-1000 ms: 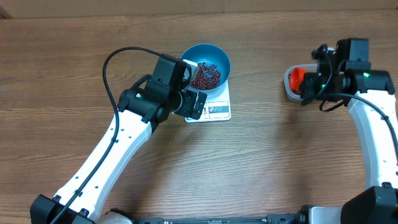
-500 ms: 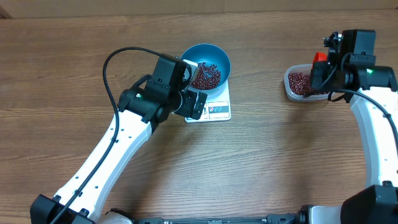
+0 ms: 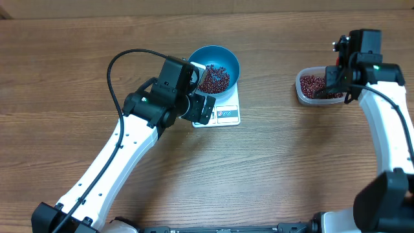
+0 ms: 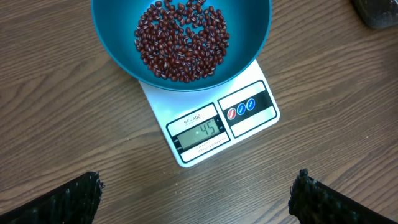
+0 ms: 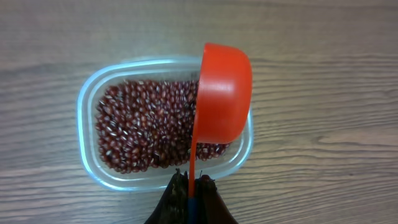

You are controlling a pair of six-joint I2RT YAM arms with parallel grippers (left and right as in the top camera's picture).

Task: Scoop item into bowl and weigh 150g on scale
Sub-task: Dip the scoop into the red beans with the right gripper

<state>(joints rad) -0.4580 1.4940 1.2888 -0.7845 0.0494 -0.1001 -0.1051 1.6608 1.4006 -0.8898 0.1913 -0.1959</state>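
1. Since a second ago the right gripper [image 5: 189, 198] has carried the orange scoop [image 5: 224, 93] away from the middle of the clear tub [image 5: 86, 118] toward 3 o'clock. The overhead view now shows the tub's contents uncovered. The left arm, bowl and scale have not shifted.
2. Brown wood-grain table [image 3: 291, 155] fills every view; no room shows beyond it.
3. Nearest the robot, the left gripper [image 4: 198, 186] hovers with its fingers spread wide and grasps nothing. The scale's display edge lies just past them.
4. The white scale [image 4: 161, 106] lies flat, with its display at its 6 o'clock edge reading 45.
5. The blue bowl [image 4: 249, 37] stands on the scale's 12 o'clock part, overhanging it, with a loose heap of beans [image 4: 180, 40] in its bottom.
6. Well apart, at 3 o'clock of the bowl, the tub holds more beans.
7. The right gripper is clenched on the scoop's thin handle. The cup hangs over the tub's 2 o'clock side and hides some beans; whether it holds any cannot be told.
8. In the overhead view the right wrist hides the scoop and the tub's 3 o'clock rim.
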